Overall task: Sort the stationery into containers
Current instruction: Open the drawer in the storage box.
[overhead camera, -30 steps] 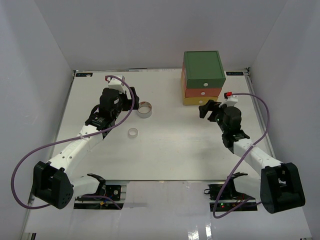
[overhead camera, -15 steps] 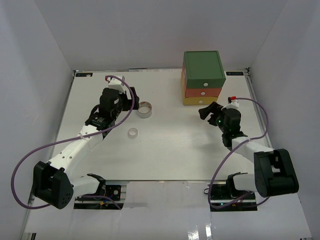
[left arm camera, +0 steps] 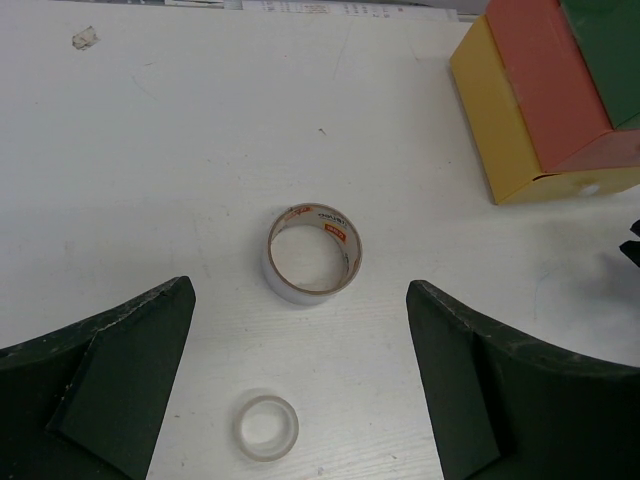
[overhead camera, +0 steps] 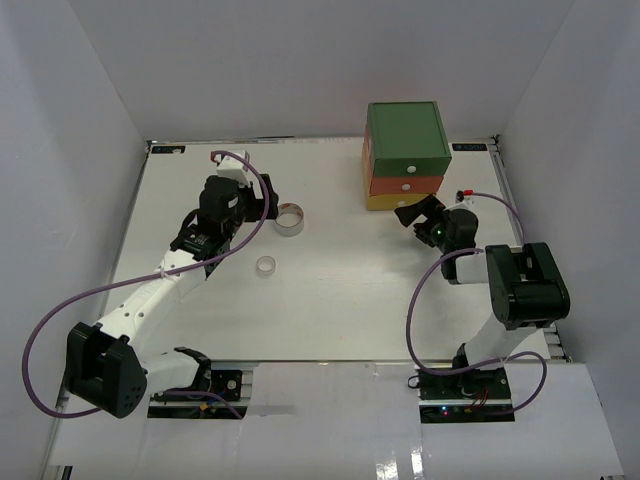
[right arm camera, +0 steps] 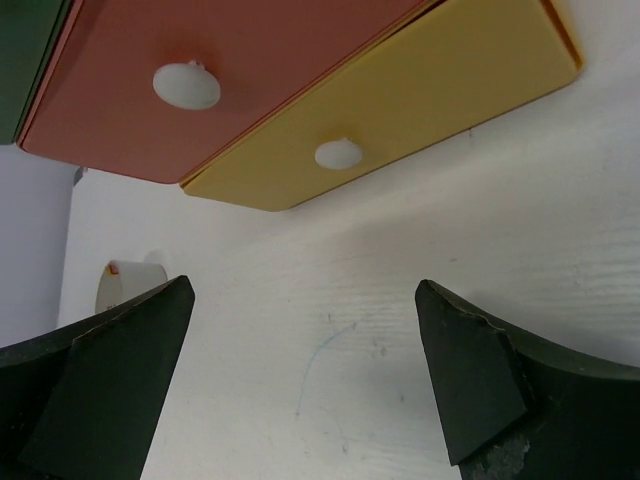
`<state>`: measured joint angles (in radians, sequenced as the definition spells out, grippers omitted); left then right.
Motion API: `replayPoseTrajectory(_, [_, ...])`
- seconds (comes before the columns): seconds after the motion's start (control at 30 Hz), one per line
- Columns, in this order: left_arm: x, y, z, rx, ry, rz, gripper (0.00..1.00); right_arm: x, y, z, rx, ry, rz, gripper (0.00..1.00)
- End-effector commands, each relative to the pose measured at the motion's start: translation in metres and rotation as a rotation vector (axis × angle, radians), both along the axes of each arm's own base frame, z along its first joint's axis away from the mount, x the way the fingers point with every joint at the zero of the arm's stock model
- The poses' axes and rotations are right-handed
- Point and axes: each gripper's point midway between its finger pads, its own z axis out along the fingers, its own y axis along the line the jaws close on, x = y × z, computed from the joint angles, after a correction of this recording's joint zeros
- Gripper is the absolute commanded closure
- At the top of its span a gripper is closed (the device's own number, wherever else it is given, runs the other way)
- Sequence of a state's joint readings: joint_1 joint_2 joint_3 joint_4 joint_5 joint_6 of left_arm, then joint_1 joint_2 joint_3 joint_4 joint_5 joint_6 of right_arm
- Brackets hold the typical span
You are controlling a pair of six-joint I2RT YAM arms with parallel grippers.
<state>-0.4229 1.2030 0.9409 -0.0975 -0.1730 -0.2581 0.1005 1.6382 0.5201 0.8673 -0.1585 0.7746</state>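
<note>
Top external: only two tape rolls are out on the table (overhead camera: pixel 340 300). The grey roll (overhead camera: pixel 290 219) lies flat, hole up, left of centre; the small roll (overhead camera: pixel 266 265) sits near it on the arm side, apart from it. No pens or highlighters in view. The unit (overhead camera: pixel 405 150) sits back right, and all three drawers look shut.

Left claw (overhead camera: pixel 271 210): jaws wide, holding nothing, high above the table, well clear of the grey roll. Left wrist view looks down on that roll between the fingers (left arm camera: pixel 110 370), roughly centred, not touching.

Right claw (overhead camera: pixel 412 217): jaws wide, empty, low in front of the unit. Right wrist view shows the yellow drawer (right arm camera: pixel 440 100) and its knob (right arm camera: pixel 338 153) ahead, a bit above the jaw line. The orange drawer (right arm camera: pixel 230 50) and its knob (right arm camera: pixel 187 84) are up-left.

My read of the step: right is lining up to open the yellow drawer, left is staged for the grey roll pick. Nothing gets sorted until a drawer is open.

Next move needs:
- right: raise slightly, centre on the yellow knob, go in, close on it, pull straight back
- risk: the knob is small and round, easy to slip off, and the unit looks light, so it may slide instead of opening
- left: come straight down with one finger inside the ring and one outside, or straddle the whole roll, then wait for the drawer
</note>
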Motion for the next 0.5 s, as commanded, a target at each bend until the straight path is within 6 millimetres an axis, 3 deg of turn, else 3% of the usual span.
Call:
replayPoseTrajectory(0.0, [0.0,0.001,0.002,0.008,-0.012,-0.002,0.02,0.027,0.005,0.035,0.079,-0.137,0.015,0.01])
replayPoseTrajectory(0.17, [0.001,0.001,0.0,0.012,-0.007,-0.003,0.02,0.045,0.004,0.033,0.088,-0.153,-0.002,0.0])
replayPoseTrajectory(0.47, [0.002,0.002,-0.002,0.021,-0.005,0.002,0.02,0.068,0.005,0.025,0.111,-0.14,-0.012,0.12])
